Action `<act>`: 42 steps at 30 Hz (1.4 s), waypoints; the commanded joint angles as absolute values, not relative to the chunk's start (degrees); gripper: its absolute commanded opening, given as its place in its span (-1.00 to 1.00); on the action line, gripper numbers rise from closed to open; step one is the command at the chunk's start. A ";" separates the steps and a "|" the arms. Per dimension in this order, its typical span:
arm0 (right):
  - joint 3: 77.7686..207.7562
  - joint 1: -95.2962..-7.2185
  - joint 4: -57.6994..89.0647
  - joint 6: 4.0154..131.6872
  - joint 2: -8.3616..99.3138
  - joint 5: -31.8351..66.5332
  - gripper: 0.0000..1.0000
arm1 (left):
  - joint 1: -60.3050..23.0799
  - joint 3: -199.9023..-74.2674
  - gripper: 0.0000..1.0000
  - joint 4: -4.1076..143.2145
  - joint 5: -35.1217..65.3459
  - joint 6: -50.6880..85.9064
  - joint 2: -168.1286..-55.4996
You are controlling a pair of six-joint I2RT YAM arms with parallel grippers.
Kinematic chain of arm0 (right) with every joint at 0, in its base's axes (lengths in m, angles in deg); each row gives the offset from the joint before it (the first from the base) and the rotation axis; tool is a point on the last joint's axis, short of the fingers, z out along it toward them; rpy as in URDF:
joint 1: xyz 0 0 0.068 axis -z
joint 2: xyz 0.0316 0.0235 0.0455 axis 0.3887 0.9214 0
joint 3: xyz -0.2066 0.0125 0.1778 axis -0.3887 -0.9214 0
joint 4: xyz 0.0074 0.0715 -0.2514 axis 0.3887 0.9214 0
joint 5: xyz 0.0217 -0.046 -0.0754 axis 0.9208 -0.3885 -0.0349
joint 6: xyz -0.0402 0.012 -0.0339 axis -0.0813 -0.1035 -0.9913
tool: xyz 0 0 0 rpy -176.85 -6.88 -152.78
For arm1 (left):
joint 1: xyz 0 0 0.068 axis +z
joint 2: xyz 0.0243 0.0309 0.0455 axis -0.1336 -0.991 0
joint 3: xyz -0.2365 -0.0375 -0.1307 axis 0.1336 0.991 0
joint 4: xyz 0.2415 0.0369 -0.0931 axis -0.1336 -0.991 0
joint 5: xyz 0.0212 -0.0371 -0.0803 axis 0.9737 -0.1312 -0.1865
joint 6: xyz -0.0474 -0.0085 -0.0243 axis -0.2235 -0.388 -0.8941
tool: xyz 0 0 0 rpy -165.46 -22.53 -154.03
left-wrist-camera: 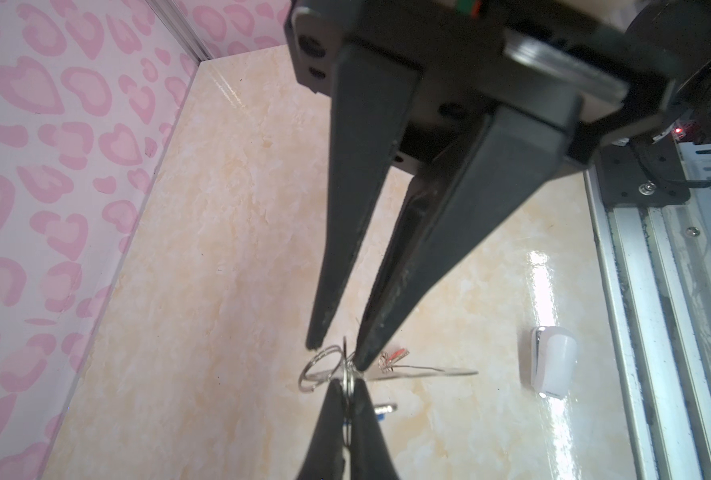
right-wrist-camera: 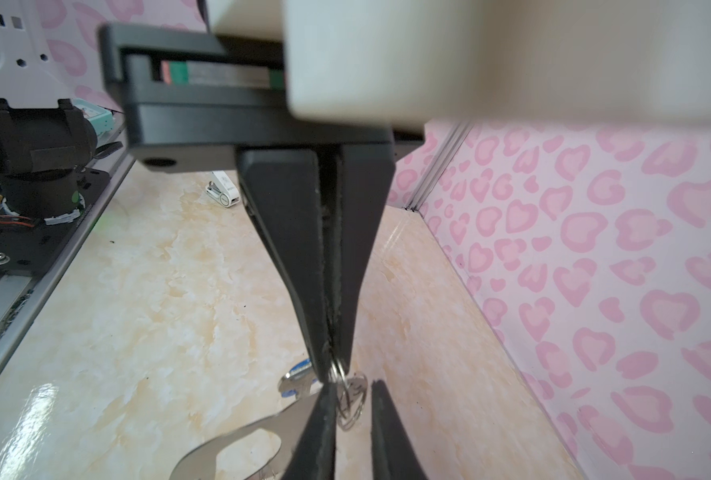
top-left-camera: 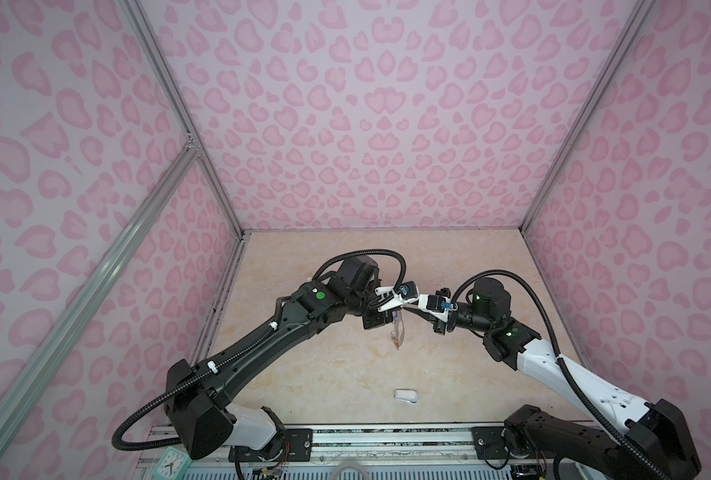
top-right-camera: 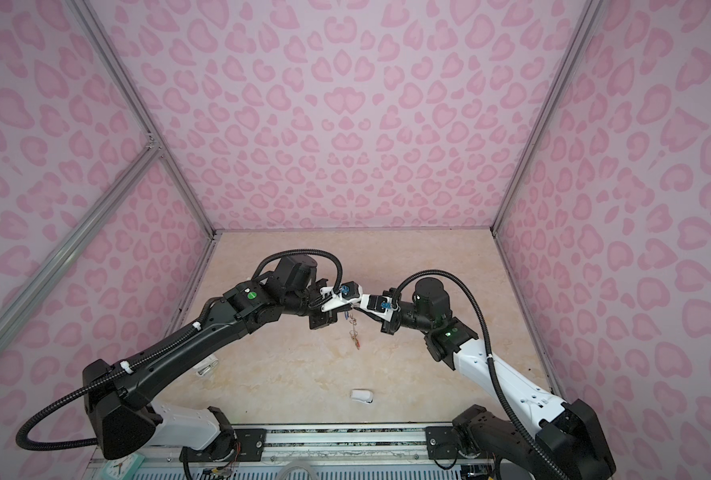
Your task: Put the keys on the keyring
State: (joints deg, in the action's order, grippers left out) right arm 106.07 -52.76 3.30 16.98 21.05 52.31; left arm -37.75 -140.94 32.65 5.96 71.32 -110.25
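Both grippers meet tip to tip above the table's middle. My left gripper (right-wrist-camera: 335, 370) (top-left-camera: 401, 311) is shut on a small wire ring (left-wrist-camera: 347, 388) of the keyring. The keyring's grey plate (right-wrist-camera: 237, 440) with its oval cut-out hangs below (top-left-camera: 398, 330). My right gripper (right-wrist-camera: 351, 386) (left-wrist-camera: 338, 356) stands open by a narrow gap, with another wire ring (right-wrist-camera: 350, 401) between its fingers. The blue-tagged key (right-wrist-camera: 300, 369) hangs just beside the left fingertips. The orange-red tag (left-wrist-camera: 395, 355) (top-left-camera: 396, 343) dangles at the plate's low end. I cannot tell which ring each key hangs on.
A small white rounded object (top-left-camera: 405, 395) (left-wrist-camera: 553, 361) lies on the marble table near the front. Another white item (top-right-camera: 206, 368) (right-wrist-camera: 223, 193) lies by the left wall. Pink patterned walls close in three sides; the metal rail (top-left-camera: 387, 436) with the arm bases runs along the front.
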 commanded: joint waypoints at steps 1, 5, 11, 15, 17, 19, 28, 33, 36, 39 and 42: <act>105.34 -52.88 4.00 16.58 21.40 51.94 -0.68 | -37.97 -141.29 -0.94 35.67 2.05 72.84 -109.38; 105.29 -52.82 3.93 16.12 21.33 51.90 -0.74 | -37.96 -141.22 -0.93 35.97 0.46 72.67 -109.11; 104.19 -52.83 3.18 16.14 20.91 51.35 -0.85 | -37.98 -140.67 -0.94 36.33 -1.32 72.36 -108.31; 103.59 -52.93 2.69 16.13 20.63 51.26 -0.95 | -37.95 -140.89 -0.94 36.34 -2.47 72.45 -108.35; 103.02 -52.96 1.20 16.57 20.05 50.83 -1.00 | -37.97 -141.19 -0.94 36.00 -2.65 72.41 -108.75; 102.62 -52.94 0.26 17.01 19.56 50.46 -1.00 | -37.97 -141.37 -0.89 35.72 -2.25 72.32 -109.08; 101.14 -52.32 -3.38 20.17 18.17 50.16 -1.00 | -36.30 -137.95 -0.53 38.27 1.91 68.62 -107.70; 100.60 -51.83 -5.20 21.50 17.97 51.42 -1.00 | -35.29 -135.05 -0.46 41.15 2.13 65.23 -106.80; 100.67 -51.68 -4.82 21.49 18.06 51.51 -1.00 | -35.26 -134.85 -0.43 42.01 1.83 63.81 -106.82; 100.75 -51.75 -4.74 21.49 18.01 51.48 -1.00 | -35.30 -134.70 -0.42 42.82 1.21 62.52 -106.93; 101.13 -51.77 -3.98 21.64 18.23 50.60 -1.00 | -35.30 -133.86 -0.30 43.89 1.18 60.61 -106.80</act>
